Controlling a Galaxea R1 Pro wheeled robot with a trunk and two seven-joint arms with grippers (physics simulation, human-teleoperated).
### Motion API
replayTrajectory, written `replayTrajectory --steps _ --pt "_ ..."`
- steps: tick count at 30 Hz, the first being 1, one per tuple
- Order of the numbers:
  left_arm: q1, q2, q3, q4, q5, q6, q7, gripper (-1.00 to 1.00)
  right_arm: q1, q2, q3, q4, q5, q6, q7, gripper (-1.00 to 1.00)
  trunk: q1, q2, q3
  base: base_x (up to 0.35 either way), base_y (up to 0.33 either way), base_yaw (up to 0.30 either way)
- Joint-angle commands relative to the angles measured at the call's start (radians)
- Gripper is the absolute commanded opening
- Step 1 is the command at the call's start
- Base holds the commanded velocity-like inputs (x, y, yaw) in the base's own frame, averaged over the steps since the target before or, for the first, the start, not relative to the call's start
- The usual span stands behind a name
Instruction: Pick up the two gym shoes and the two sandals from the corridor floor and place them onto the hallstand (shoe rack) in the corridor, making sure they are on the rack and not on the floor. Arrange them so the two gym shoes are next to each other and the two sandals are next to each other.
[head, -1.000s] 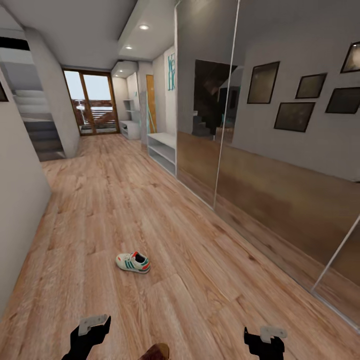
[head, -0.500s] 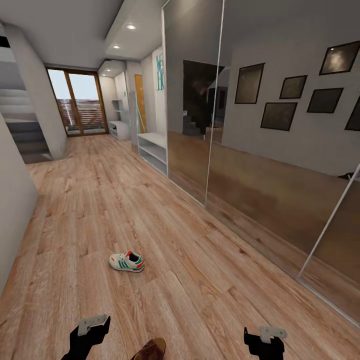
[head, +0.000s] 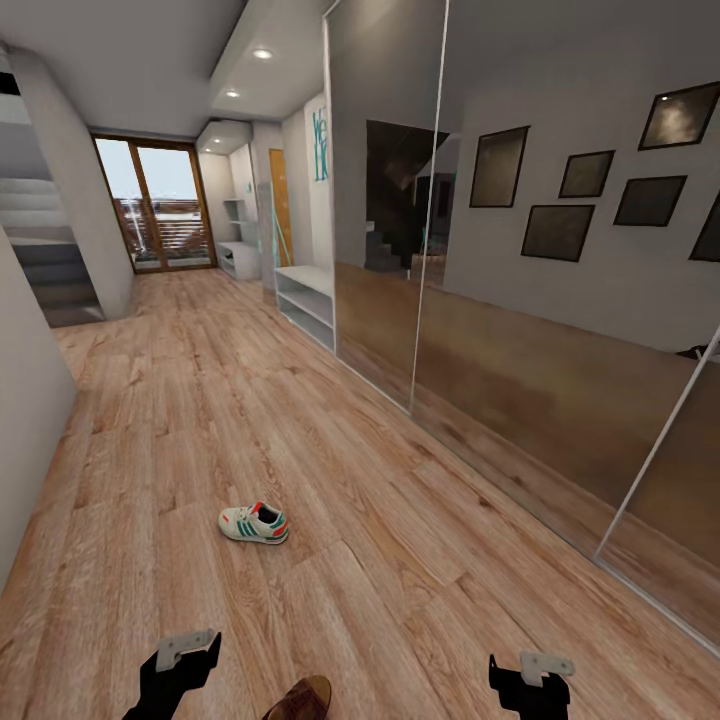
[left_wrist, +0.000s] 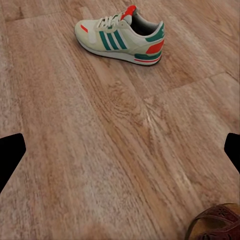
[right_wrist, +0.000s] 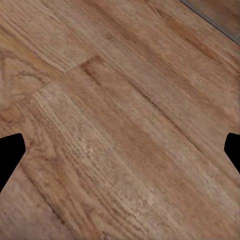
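One gym shoe, white with green stripes and a red-orange heel patch, lies on its sole on the corridor floor a short way ahead of me. In the left wrist view the gym shoe lies well beyond the open left gripper. A brown sandal lies between my arms at the near edge, and the sandal also pokes into the wrist view's corner. My left gripper and right gripper hang low over bare planks. The right gripper is open over the floor. The hallstand stands far ahead on the right wall.
Mirrored sliding doors line the right side. A grey wall and stairs bound the left. A glass balcony door closes the far end, with another white unit beside it.
The camera has swung, so the whole scene sits further left than a second ago and more of the sandal shows. Nothing has changed in the last half second.
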Motion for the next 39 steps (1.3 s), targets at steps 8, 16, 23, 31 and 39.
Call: replayTrajectory --steps 8,16,23,31,39 --pt "-0.005 0.012 -0.012 0.000 -0.035 0.005 -0.016 1.00 -0.001 0.001 0.000 0.000 -0.004 -0.004 0.001 1.00 0.000 0.000 -0.001 0.000 0.000 0.000" --pt "-0.062 0.076 -0.010 -0.012 -0.264 0.113 -0.251 1.00 -0.002 0.001 0.015 -0.201 0.022 0.024 0.013 1.00 0.000 0.000 -0.001 0.000 0.000 0.000" --pt "-0.091 0.077 -0.010 -0.014 -0.341 0.175 -0.290 1.00 -0.002 0.003 0.026 -0.413 0.059 0.200 0.071 1.00 0.000 0.000 -0.001 0.000 0.000 0.000" --pt "-0.095 0.069 -0.012 -0.014 -0.447 0.188 -0.296 1.00 -0.002 -0.009 0.022 -0.708 0.070 0.458 0.296 1.00 0.000 0.000 -0.001 0.000 0.000 0.000" --pt "-0.096 0.066 -0.012 -0.014 -0.459 0.189 -0.296 1.00 -0.002 -0.055 0.018 -0.760 0.069 0.494 0.386 1.00 0.000 0.000 -0.001 0.000 0.000 0.000"
